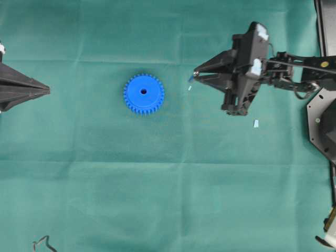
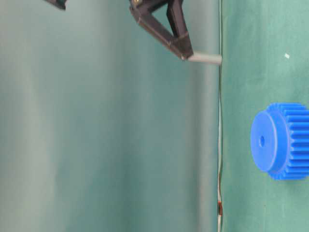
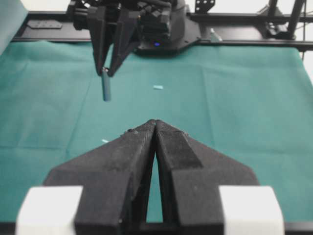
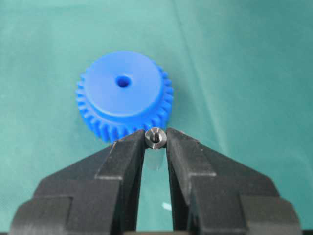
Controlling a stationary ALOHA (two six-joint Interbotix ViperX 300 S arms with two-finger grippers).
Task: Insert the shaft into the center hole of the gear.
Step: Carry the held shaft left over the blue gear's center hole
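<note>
The blue gear (image 1: 143,94) lies flat on the green cloth, its dark center hole (image 1: 143,91) facing up; the right wrist view shows the gear (image 4: 122,93) and its hole (image 4: 123,82) just beyond the fingertips. My right gripper (image 1: 195,74) hovers to the right of the gear, apart from it, shut on the silvery shaft (image 4: 156,138). The shaft (image 2: 205,58) hangs from the fingertips and points down at the cloth. My left gripper (image 1: 47,91) rests at the far left, shut and empty, its tips (image 3: 155,122) touching.
Small pale-blue scraps lie on the cloth, one (image 1: 189,88) under the right gripper and one (image 1: 256,123) further right. A black mount (image 1: 323,126) stands at the right edge. A cable loop (image 1: 44,242) sits at the bottom left.
</note>
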